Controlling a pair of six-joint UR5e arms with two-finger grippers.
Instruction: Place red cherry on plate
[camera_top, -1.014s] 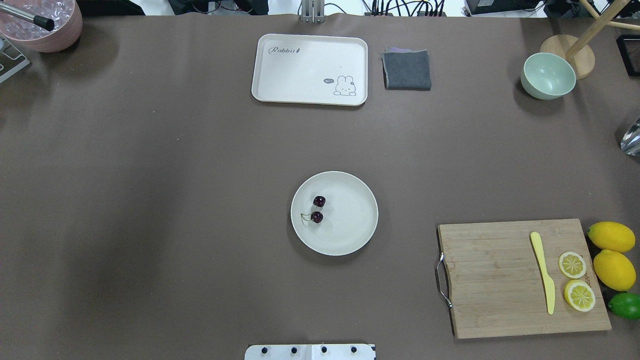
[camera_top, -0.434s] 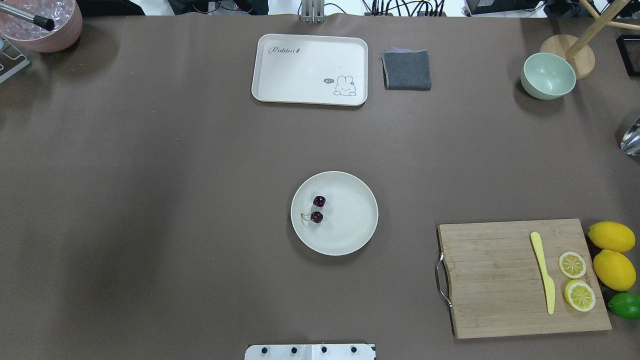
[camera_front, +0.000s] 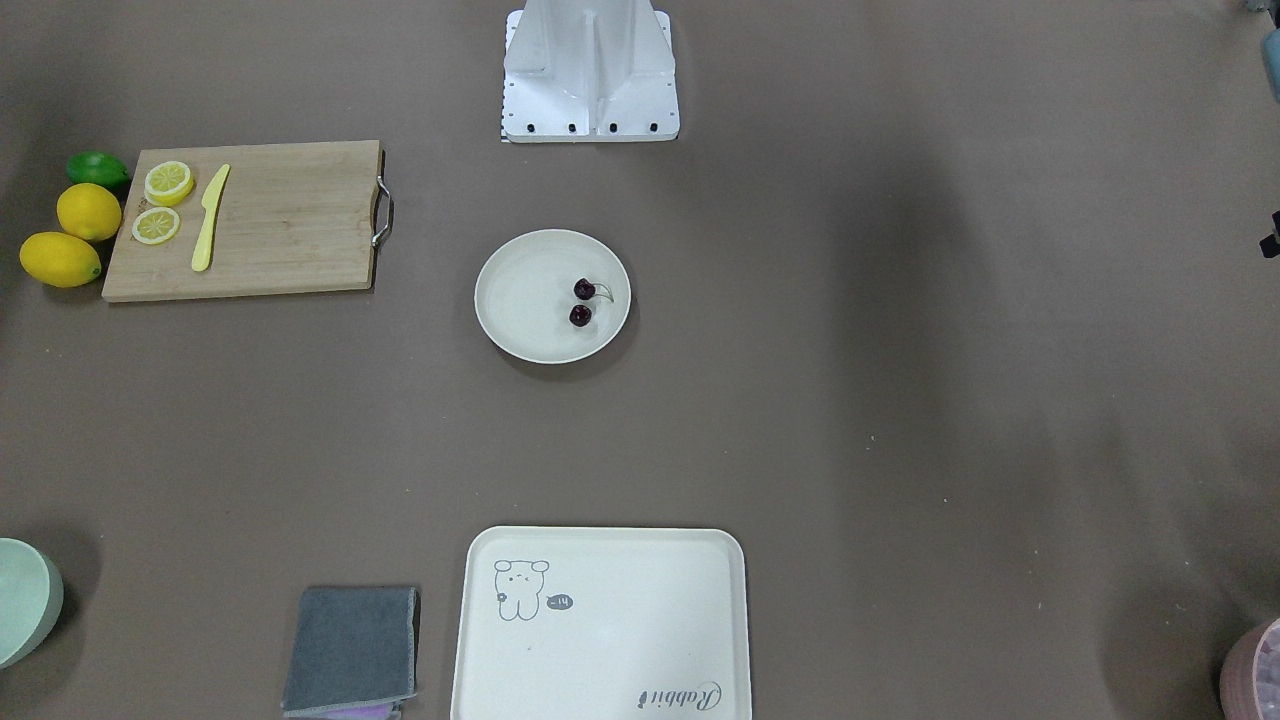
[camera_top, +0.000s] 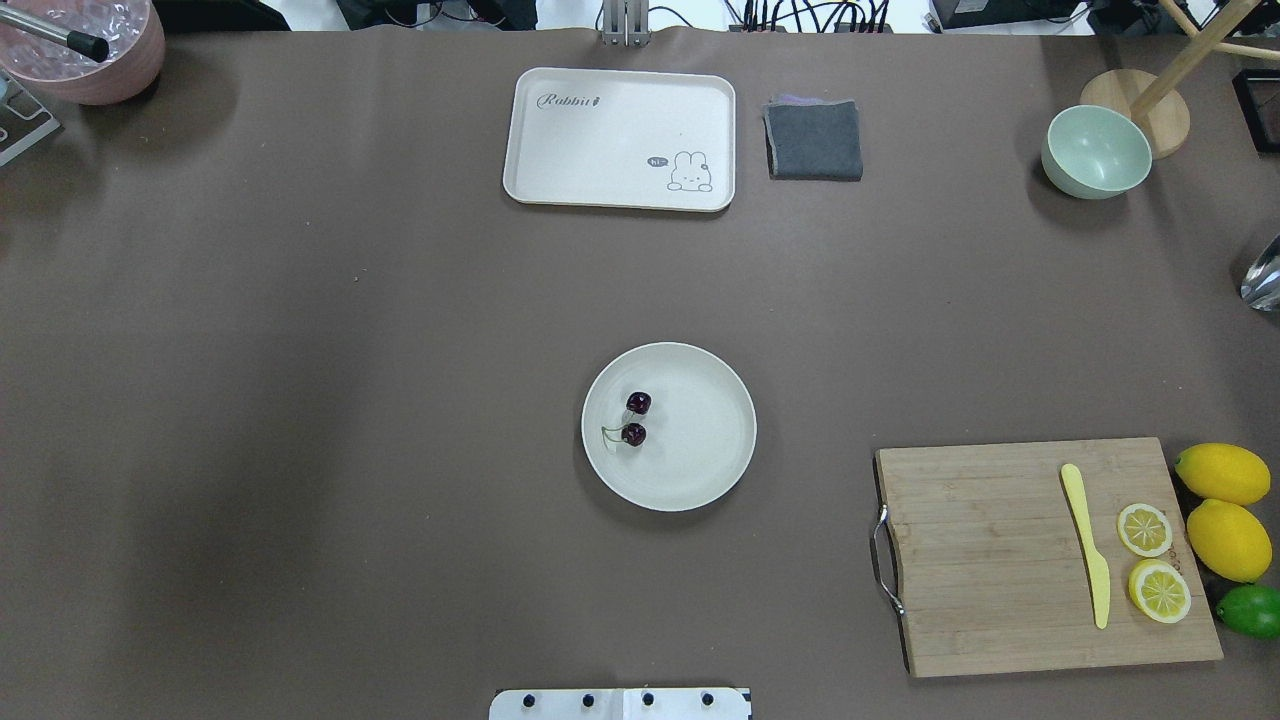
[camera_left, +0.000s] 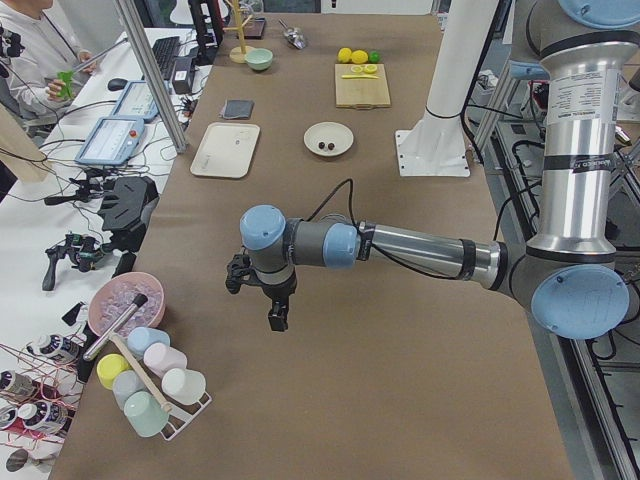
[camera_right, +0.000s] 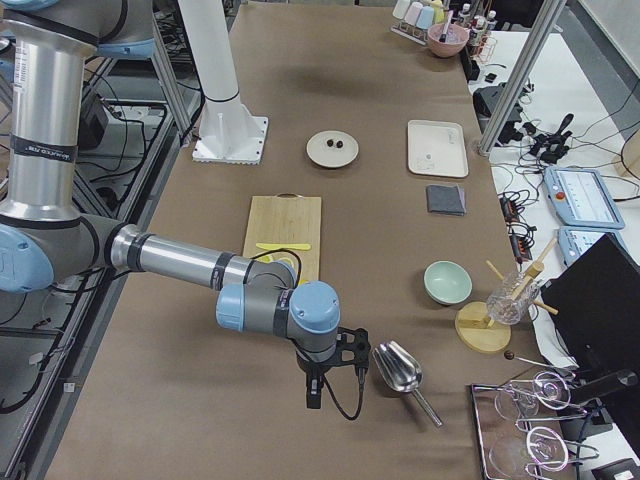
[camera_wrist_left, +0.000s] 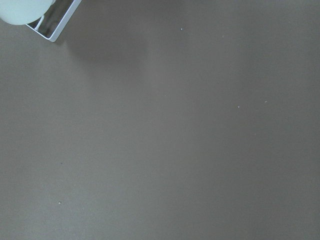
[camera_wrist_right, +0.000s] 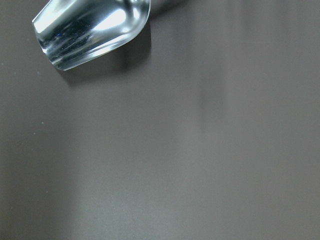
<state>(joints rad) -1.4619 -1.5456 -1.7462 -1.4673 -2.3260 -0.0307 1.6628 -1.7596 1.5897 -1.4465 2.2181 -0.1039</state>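
Fingers first: left fingers (camera_left: 277, 318) and right fingers (camera_right: 313, 392) show only in side views, and both pairs are spread open. Both hang over opposite counter (camera_top: 300, 400) ends, well apart from plate (camera_top: 700, 450). Red cherry (camera_top: 633, 434) lies inside plate, left of its middle. Likely reason for arms parked aside: placement looks done; you need no further grasp.

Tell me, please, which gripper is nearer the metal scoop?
Right. The right gripper hangs beside the metal scoop; the left gripper is at the opposite end, by the cup rack.
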